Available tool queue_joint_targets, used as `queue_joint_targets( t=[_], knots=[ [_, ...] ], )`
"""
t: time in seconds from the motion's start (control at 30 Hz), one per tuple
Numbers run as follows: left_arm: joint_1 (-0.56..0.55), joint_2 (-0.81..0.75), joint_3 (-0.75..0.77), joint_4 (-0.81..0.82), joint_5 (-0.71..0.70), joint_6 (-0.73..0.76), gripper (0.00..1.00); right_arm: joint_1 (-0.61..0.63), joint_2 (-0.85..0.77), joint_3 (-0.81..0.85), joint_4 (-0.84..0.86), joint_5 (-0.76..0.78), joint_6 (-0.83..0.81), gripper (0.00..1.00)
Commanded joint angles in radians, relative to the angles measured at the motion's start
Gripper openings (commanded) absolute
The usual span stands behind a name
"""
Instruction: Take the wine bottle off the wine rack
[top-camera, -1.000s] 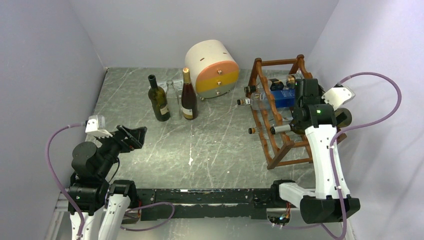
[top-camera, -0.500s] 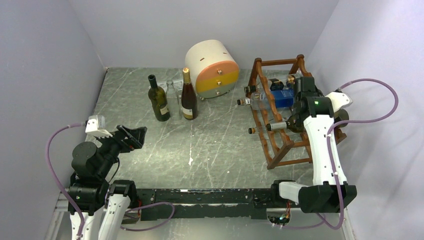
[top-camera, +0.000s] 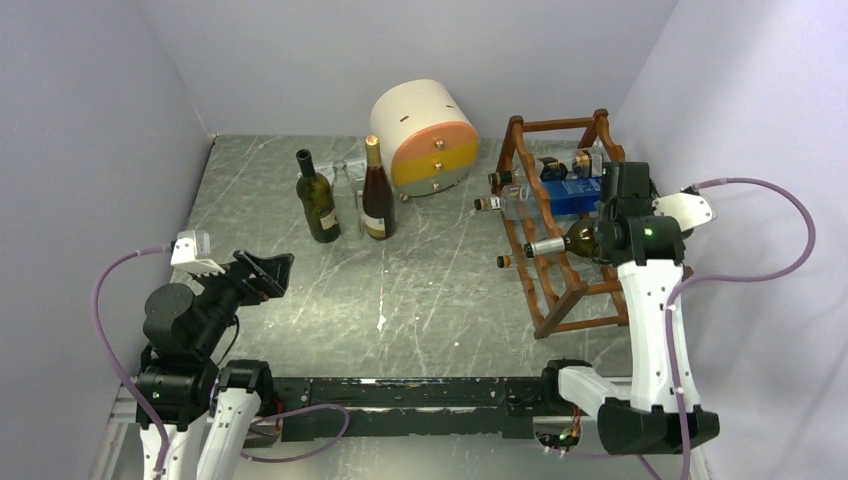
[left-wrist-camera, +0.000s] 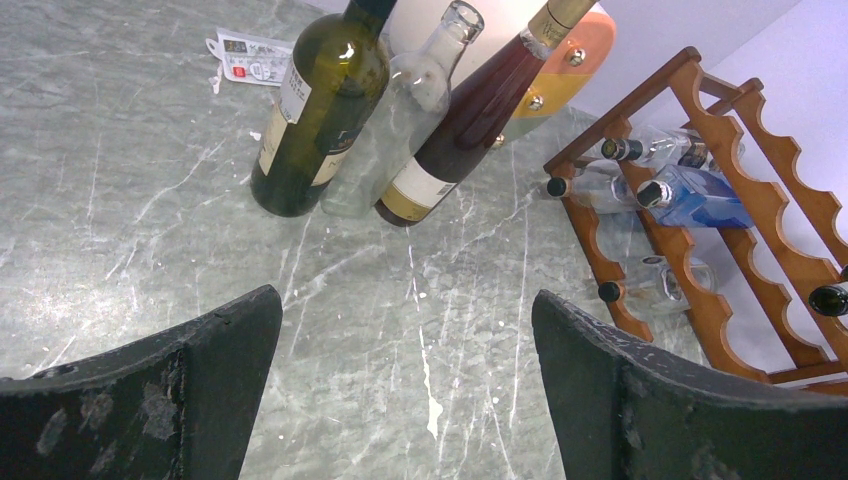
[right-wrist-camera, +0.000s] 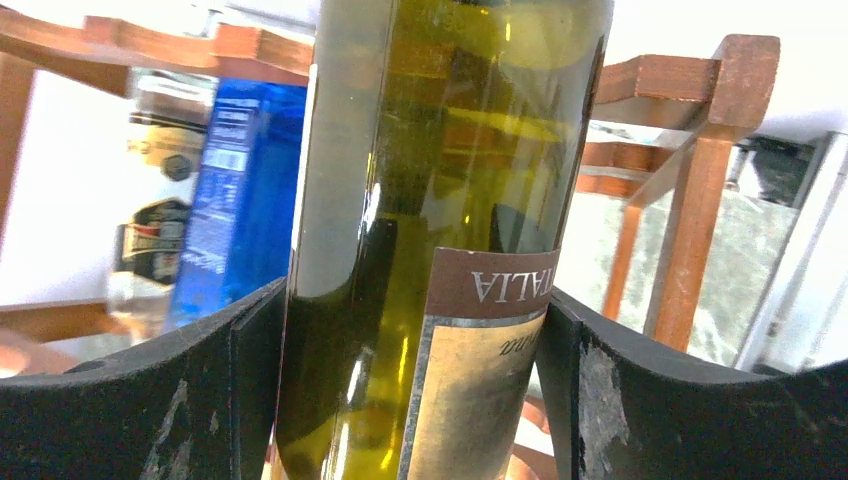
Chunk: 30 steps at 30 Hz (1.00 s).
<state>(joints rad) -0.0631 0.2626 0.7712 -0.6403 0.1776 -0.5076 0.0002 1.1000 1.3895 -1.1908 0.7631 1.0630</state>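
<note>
Right jaws gripping the olive-green glass wine bottle (right-wrist-camera: 440, 150), left jaws agape, we should slide it level off the reddish-brown wooden wine rack (top-camera: 556, 124).

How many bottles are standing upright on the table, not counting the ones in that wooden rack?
3, grouped beside the round box: a dark green bottle, a clear bottle between, and a reddish-brown bottle. Others may hide behind the box.

Overhead rear camera looking down on the whole table (top-camera: 440, 260), left wrist view low, facing the distant wine rack (left-wrist-camera: 690, 75), right wrist view seemingly right against it.
</note>
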Motion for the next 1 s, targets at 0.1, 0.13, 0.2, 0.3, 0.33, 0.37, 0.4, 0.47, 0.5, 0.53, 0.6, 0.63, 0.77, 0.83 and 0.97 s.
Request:
queue_joint_targets(
  t=[0.1,0.13,0.2,0.3,0.33,0.37,0.4,0.47,0.5,0.53,0.6,0.63,0.77,0.83,0.97],
  knots=[
    [-0.006,0.007,-0.004,0.022,0.016,0.015,0.99,0.0,-0.08,0.05,0.187,-0.056,-0.039,0.09],
    [-0.006,0.008,-0.004,0.022,0.018,0.015,0.99,0.0,-0.084,0.053,0.198,-0.074,-0.045,0.08],
    [-0.005,0.012,-0.003,0.023,0.02,0.017,0.99,0.0,-0.089,0.063,0.224,-0.122,-0.064,0.02],
    [-0.006,0.024,-0.001,0.029,0.029,0.023,0.99,0.0,-0.103,0.074,0.297,-0.224,-0.123,0.0],
    [-0.006,0.031,0.0,0.03,0.034,0.026,0.99,0.0,-0.109,0.074,0.327,-0.263,-0.145,0.0],
    [-0.006,0.038,0.002,0.031,0.042,0.031,0.99,0.0,-0.114,0.073,0.375,-0.301,-0.175,0.0],
    [-0.005,0.046,0.003,0.033,0.052,0.035,0.99,0.0,-0.119,0.072,0.4,-0.337,-0.191,0.0],
    [-0.005,0.06,0.008,0.036,0.065,0.042,0.99,0.0,-0.119,0.077,0.433,-0.406,-0.207,0.0],
    [-0.005,0.066,0.011,0.036,0.072,0.046,0.99,0.0,-0.117,0.082,0.446,-0.438,-0.211,0.0],
    [-0.006,0.071,0.013,0.039,0.081,0.05,0.99,0.0,-0.116,0.085,0.459,-0.465,-0.211,0.0],
    [-0.005,0.078,0.014,0.049,0.116,0.06,0.99,0.0,-0.113,0.089,0.48,-0.521,-0.202,0.0],
    [-0.006,0.082,0.014,0.057,0.137,0.065,0.99,0.0,-0.114,0.087,0.497,-0.557,-0.198,0.0],
    [-0.006,0.091,0.015,0.103,0.232,0.082,0.99,0.0,-0.107,0.078,0.579,-0.714,-0.176,0.0],
    [-0.006,0.099,0.013,0.145,0.288,0.072,0.99,0.001,-0.105,0.065,0.628,-0.785,-0.135,0.0],
    [-0.006,0.116,-0.014,0.3,0.434,-0.006,0.99,0.0,-0.107,0.017,0.741,-0.911,-0.029,0.0]
  ],
)
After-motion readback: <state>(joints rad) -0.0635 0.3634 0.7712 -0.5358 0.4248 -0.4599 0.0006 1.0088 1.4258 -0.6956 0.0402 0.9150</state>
